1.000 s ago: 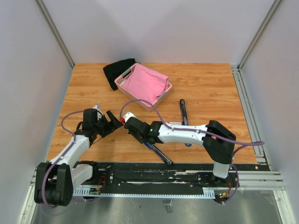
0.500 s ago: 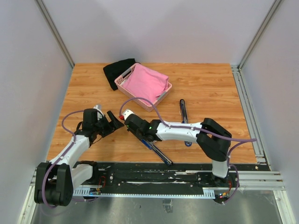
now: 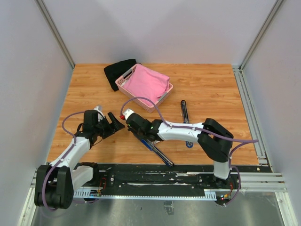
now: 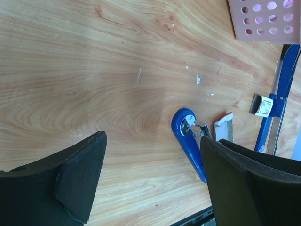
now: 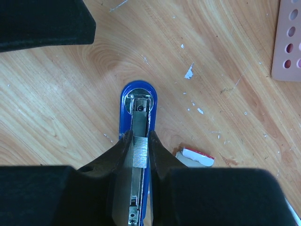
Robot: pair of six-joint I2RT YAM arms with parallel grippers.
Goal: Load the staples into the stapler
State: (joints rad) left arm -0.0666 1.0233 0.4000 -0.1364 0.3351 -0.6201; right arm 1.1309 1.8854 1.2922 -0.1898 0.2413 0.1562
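The blue stapler (image 5: 125, 106) lies opened on the wood, its metal channel facing up. A silvery block of staples (image 5: 140, 151) is pinched between the fingers of my right gripper (image 5: 140, 147), directly over that channel and a little behind the stapler's rounded front end. The white carton with red print (image 5: 197, 157) lies just right of the stapler. My left gripper (image 4: 153, 143) stands open, empty, low over the bare wood; the stapler's front end (image 4: 184, 136) lies close by its right finger. In the top view the two grippers (image 3: 115, 123) (image 3: 131, 121) are close together.
A pink basket (image 3: 123, 81) holding pink cloth stands at the back, with black cloth (image 3: 117, 70) behind it. A long dark bar-shaped object (image 3: 184, 113) lies partly under the right arm. Small white flecks dot the wood near the stapler.
My right gripper has crept a little to the upper left along the stapler with the staples in it. The left arm has not moved.
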